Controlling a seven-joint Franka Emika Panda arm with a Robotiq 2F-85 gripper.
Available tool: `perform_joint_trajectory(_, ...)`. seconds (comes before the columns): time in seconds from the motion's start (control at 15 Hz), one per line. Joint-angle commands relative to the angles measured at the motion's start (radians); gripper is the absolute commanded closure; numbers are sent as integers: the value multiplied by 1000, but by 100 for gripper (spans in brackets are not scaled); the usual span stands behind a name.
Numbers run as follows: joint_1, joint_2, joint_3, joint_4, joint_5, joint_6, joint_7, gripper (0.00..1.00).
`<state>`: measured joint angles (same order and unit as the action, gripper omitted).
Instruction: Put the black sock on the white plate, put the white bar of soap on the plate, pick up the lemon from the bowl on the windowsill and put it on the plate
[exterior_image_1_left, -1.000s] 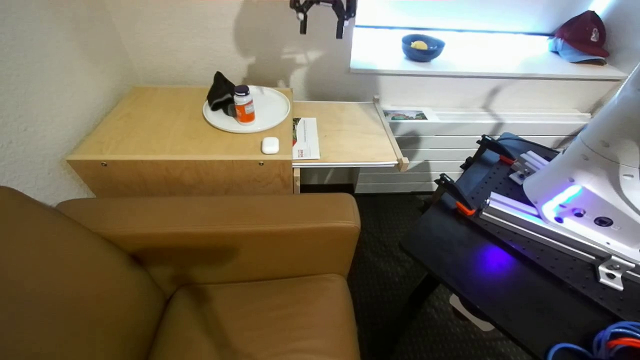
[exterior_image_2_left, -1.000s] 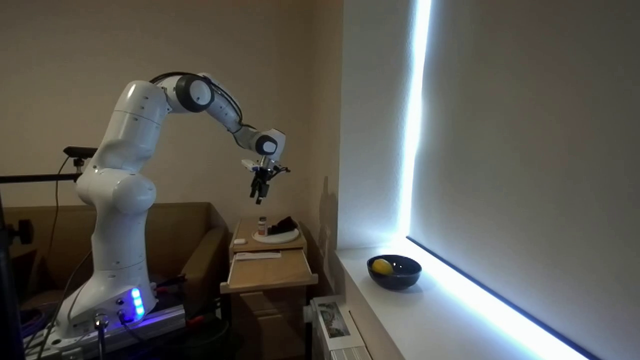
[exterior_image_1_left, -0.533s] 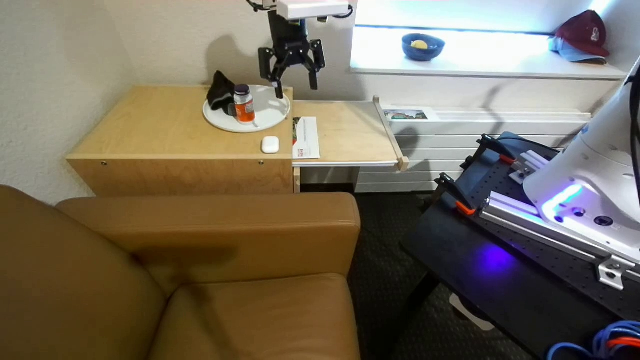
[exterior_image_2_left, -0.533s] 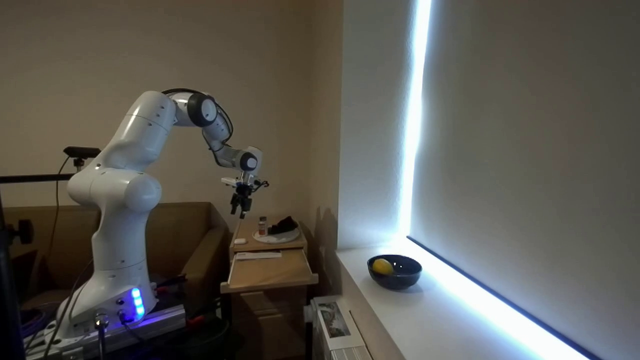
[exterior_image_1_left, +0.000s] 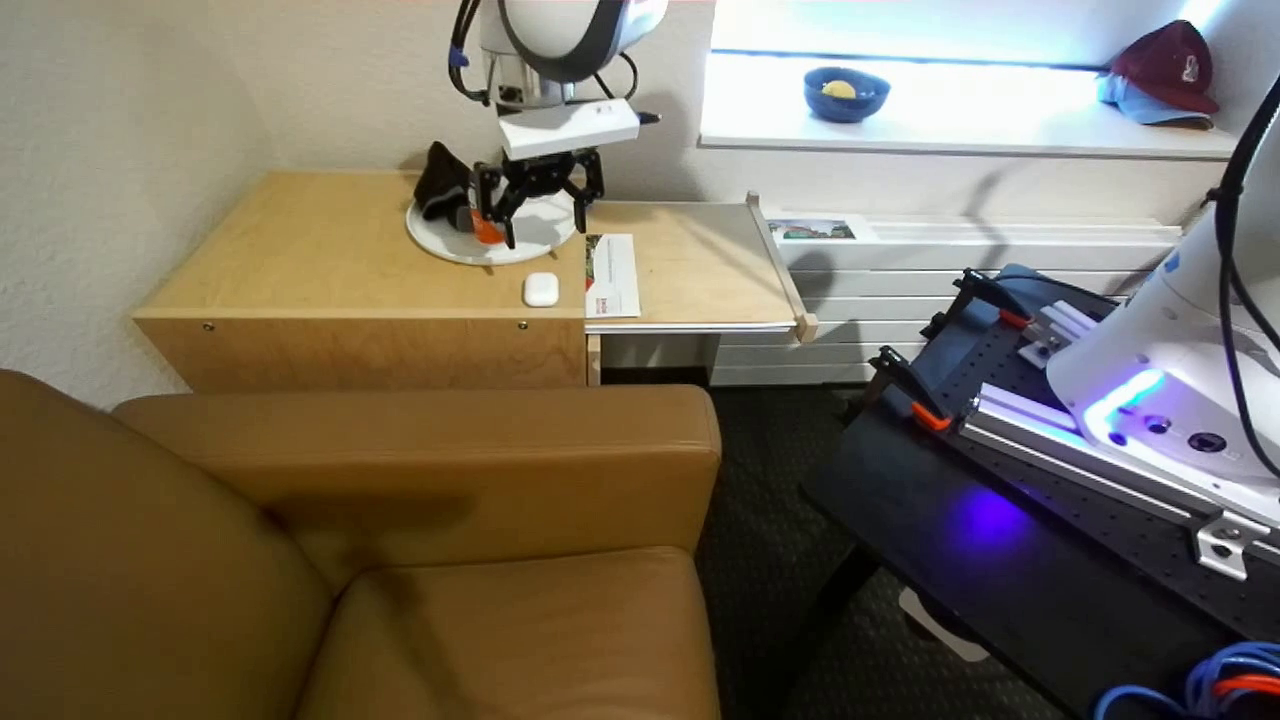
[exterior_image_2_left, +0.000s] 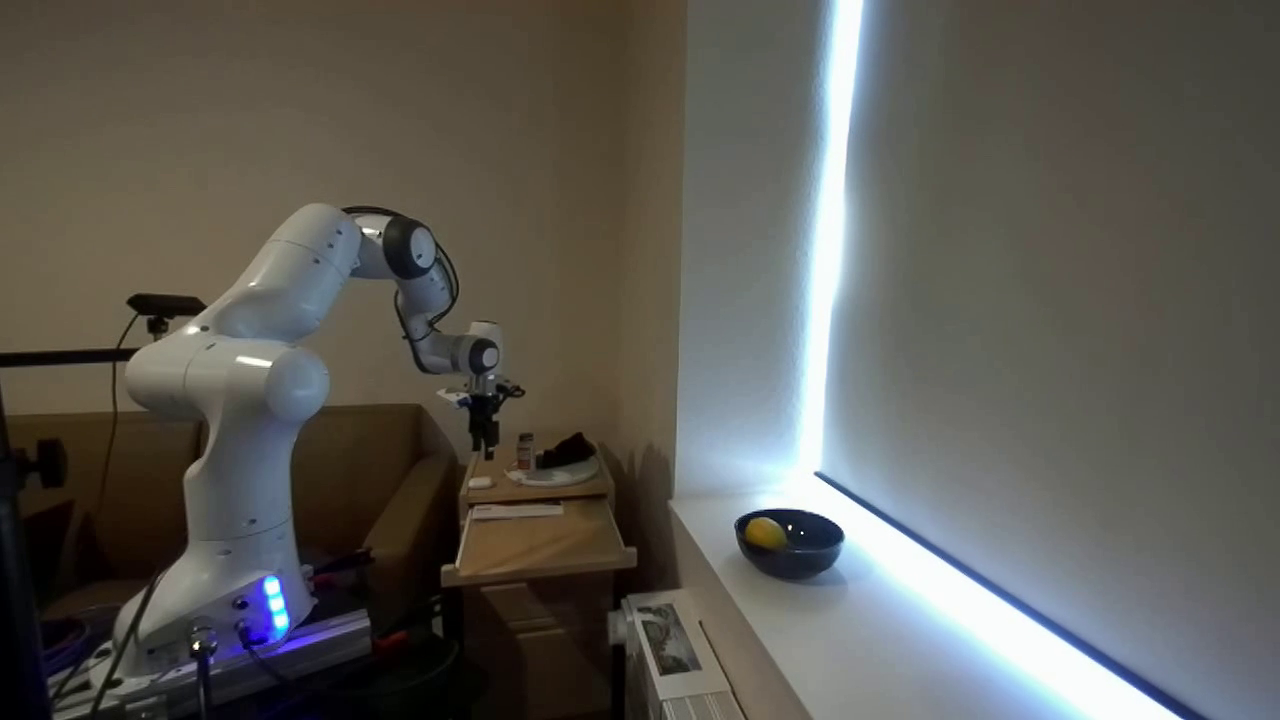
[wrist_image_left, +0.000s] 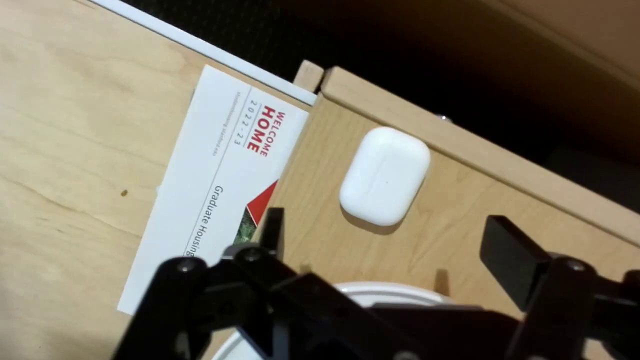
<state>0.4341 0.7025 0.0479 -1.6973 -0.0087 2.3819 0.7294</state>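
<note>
Compared with half a second ago, the white robot arm (exterior_image_2_left: 235, 390) has brought its end lower, closer to the light wooden worktop (exterior_image_1_left: 320, 250); the objects lie as they did. Well apart from the worktop is a brightly lit white windowsill (exterior_image_2_left: 850, 640). On the worktop sits a round white plate (exterior_image_1_left: 542, 224). Near its rim hang the fingers (wrist_image_left: 510, 257), spread wide with nothing between them, their tips above the worktop and touching nothing that shows. A blue bowl (exterior_image_2_left: 795, 565) stands on the windowsill. The limp black sock (exterior_image_1_left: 440, 185) is already on the plate, bunched at one side, beside an upright bottle (exterior_image_1_left: 487, 231) with an orange label that the fingers partly hide in an exterior view. The yellow lemon (exterior_image_2_left: 765, 533) rests inside the bowl. Last and smallest, the white bar of soap, a smooth rounded block, lies on the worktop just beside the plate, not touching it, close to the worktop's edge.

From this, the sock step looks done and the soap step seems in hand, at the approach. The next move likely calls for carrying the fingers from the plate's rim out over the soap, turning them slightly to straddle its narrower width, lowering, and pressing them together. Its rounded sides could slip. The lemon would remain for afterwards.
</note>
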Motion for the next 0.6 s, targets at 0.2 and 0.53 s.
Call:
perform_joint_trajectory(0.2, 3, 38, -9, 30, -1, 3, 44, 0)
perform_joint_trajectory(0.53, 10, 85, -3, 29, 19, 23, 91, 0)
